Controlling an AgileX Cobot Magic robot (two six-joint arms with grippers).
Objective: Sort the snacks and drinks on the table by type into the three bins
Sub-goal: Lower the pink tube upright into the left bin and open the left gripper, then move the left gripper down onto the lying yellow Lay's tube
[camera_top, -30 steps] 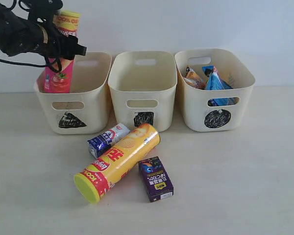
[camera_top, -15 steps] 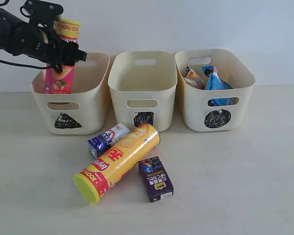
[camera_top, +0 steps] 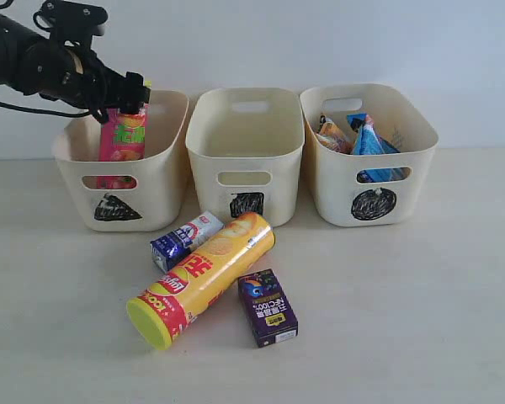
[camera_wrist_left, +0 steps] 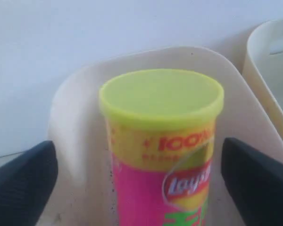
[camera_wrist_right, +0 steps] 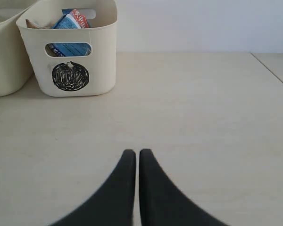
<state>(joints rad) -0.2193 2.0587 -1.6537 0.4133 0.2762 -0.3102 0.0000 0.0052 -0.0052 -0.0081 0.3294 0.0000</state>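
The tall pink chip can [camera_top: 124, 140] stands upright inside the triangle bin [camera_top: 162, 181]. My left gripper [camera_top: 131, 94] hovers over the can's top. In the left wrist view its fingers [camera_wrist_left: 26, 181] stand wide on either side of the pink can [camera_wrist_left: 165, 141] without touching it, so it is open. On the table [camera_top: 421, 320] lie the orange can [camera_top: 204, 278], the blue-and-white carton [camera_top: 185, 239] and the purple carton [camera_top: 268, 308]. The blue foil bag [camera_top: 372, 143] and the orange-and-black bag [camera_top: 332, 135] sit in the circle bin [camera_top: 408, 189]. My right gripper [camera_wrist_right: 136, 153] is shut with nothing in it, low over bare table.
The square bin [camera_top: 204, 164] stands between the other two and nothing shows inside it. All three bins stand in a row against the white back wall. In the right wrist view the circle bin [camera_wrist_right: 104, 56] stands far off, and the table's edge [camera_wrist_right: 273, 70] runs beyond it.
The pink can has sunk lower into the triangle bin, so its lid no longer stands above the gripper. The left gripper stays over the bin.
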